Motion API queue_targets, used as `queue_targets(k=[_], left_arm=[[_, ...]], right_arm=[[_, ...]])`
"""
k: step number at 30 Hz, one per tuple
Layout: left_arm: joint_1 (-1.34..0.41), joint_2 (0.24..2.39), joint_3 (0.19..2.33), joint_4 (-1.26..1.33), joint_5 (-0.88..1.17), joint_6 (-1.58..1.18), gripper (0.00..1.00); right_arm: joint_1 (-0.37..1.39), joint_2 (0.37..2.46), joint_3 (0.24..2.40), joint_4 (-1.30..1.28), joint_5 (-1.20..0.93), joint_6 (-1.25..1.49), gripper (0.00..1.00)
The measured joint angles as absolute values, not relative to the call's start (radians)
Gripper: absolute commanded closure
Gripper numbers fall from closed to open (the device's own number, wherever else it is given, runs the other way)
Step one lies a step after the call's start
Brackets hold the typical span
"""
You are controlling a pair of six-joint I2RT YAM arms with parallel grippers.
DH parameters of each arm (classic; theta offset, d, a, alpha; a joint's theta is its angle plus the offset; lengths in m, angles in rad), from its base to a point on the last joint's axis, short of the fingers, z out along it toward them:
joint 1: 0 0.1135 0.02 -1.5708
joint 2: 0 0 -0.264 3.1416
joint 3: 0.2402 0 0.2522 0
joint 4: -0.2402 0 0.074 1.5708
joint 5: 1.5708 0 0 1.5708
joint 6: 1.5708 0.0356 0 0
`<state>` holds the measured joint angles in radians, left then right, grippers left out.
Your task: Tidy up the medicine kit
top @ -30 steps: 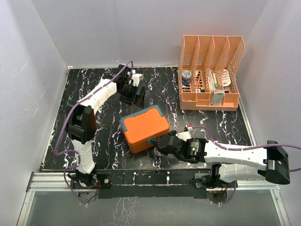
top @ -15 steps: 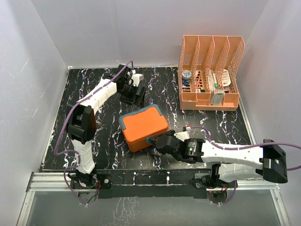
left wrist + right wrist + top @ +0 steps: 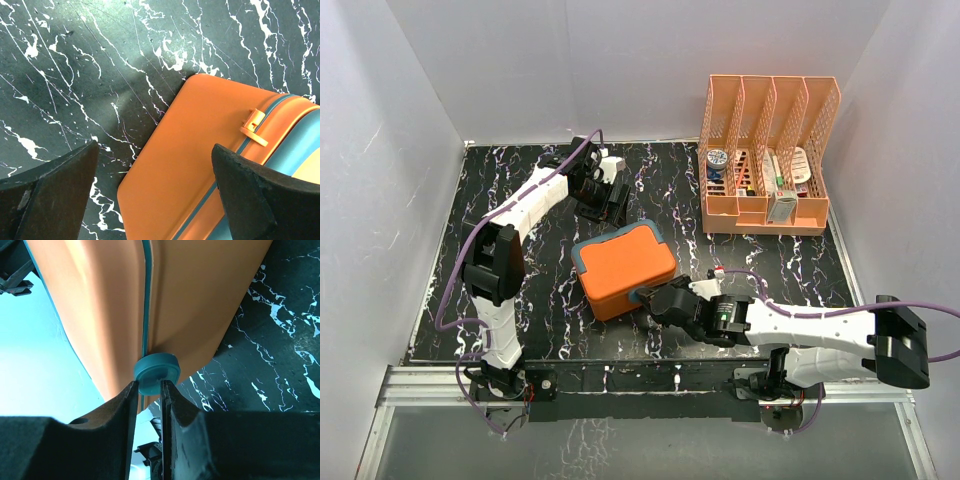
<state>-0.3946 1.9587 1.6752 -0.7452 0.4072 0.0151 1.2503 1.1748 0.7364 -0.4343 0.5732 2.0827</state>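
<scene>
The right tool [image 3: 149, 386] pressed against the front latch [image 3: 156, 371] of the medicine kit [image 3: 625, 268]. The left tool [image 3: 155, 170] hung spread over its far edge.

Hemmed in at centre: the medicine kit [image 3: 625, 268] sits mid-tabletop [image 3: 550, 300] with machinery on two sides. The left gripper [image 3: 605, 205] hangs just behind the kit's far edge, fingers [image 3: 50, 185] spread wide. The right arm [image 3: 800, 325] lies low across the near right, and the right gripper [image 3: 645, 297] has its fingers part open against the latch [image 3: 156, 371] at the kit's near side. Bare marbled surface lies to the kit's left, up to the left arm [image 3: 495, 270]. A free strip also runs on its right, between it and the peach file organizer [image 3: 767, 160] in the far right corner. White walls [image 3: 410, 150] close off left, back and right. The kit's lid is unobstructed from above.
</scene>
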Motion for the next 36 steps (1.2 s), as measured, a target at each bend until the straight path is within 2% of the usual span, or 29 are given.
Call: queue_targets(k=[36], left_arm=[[-0.373, 1.959, 1.675, -0.677, 0.397, 0.007, 0.06]], right_arm=[[1.206, 1.306, 0.754, -0.280, 0.530, 2.083, 0.77]])
